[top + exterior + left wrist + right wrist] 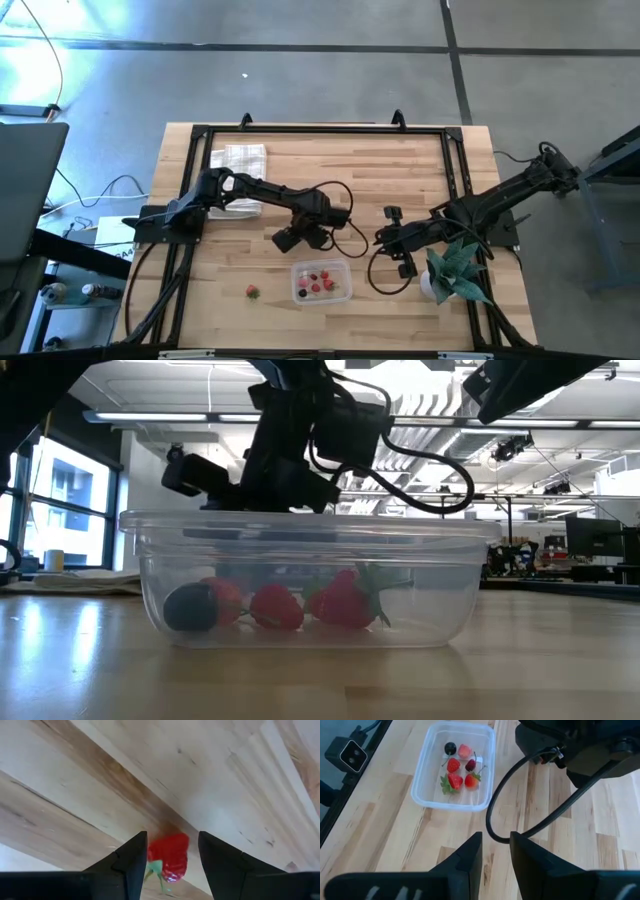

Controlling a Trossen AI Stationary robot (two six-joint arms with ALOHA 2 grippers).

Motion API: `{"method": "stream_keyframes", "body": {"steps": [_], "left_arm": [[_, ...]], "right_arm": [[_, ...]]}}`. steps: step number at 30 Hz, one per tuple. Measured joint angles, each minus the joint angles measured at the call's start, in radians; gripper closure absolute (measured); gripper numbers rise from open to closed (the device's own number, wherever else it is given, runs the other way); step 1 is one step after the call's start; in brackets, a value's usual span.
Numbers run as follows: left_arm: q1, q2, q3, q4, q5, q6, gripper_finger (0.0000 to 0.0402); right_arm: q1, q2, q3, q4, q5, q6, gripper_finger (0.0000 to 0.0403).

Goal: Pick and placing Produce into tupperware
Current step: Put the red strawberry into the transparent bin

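Note:
The clear tupperware (321,264) stands near the table's near edge and holds several red berries and a dark one (457,767). Through its wall (300,535) they show in the low view too. My left gripper (298,239) hovers just beyond the container's far rim, part open around a red strawberry (169,855). Another strawberry (252,291) lies on the bare wood left of the container. My right gripper (384,237) waits to the container's right, above the table, its fingers (496,845) a narrow gap apart and holding nothing. My left gripper (172,851) has the strawberry between its two fingers, pointing down from above. The berry's red body (172,847) sits against one finger (137,855), and a sliver of gap shows beside the other. Its green top (156,869) faces back toward the wrist. The berry rests on the table.
A white checked cloth (238,160) lies at the far left under the left arm. A teal spiky potted plant (455,268) stands by the right arm near the right edge. The left arm's cable loop (492,820) hangs between the two grippers. Bare wood lies around the container.

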Motion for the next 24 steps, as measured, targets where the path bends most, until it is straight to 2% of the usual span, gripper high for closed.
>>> {"method": "stream_keyframes", "body": {"steps": [17, 24], "left_arm": [[0.002, 0.005, -0.01, -0.072, -0.043, 0.107, 0.0236], [0.009, 0.006, -0.072, -0.051, -0.042, 0.081, 0.0236]], "right_arm": [[0.0, 0.0, 0.0, 0.0, 0.0, 0.0, 0.0313], [0.0, 0.0, 0.0, 0.0, -0.001, 0.0, 0.0313]]}}
